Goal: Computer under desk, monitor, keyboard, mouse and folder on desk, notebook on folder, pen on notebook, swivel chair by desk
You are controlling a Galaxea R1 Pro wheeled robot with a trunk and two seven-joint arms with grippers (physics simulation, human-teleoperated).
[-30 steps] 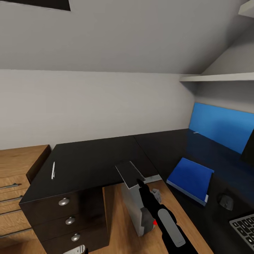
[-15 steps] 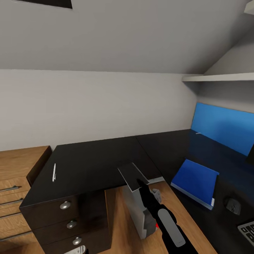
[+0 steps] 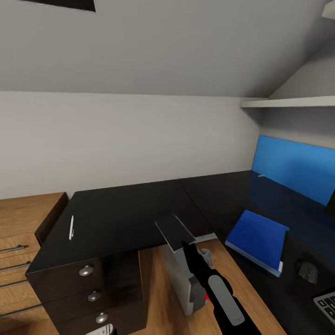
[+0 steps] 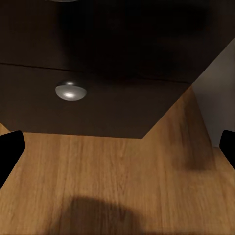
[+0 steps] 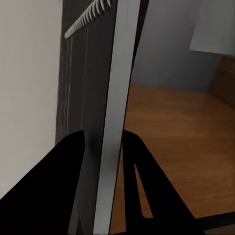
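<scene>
Notebook (image 3: 174,231), thin, grey, spiral-bound, pinched in my right gripper (image 3: 186,243) above the glossy black desk (image 3: 121,214); left fingers (image 4: 10,149) spread, empty.

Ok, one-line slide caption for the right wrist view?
Right pincer clamped on the notebook's edge, above the wood floor.

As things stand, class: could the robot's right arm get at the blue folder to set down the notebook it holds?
Probably yes. The right gripper, shut on the notebook, hangs at the desk edge; the folder lies flat to its right, its top bare and nothing between them.
</scene>
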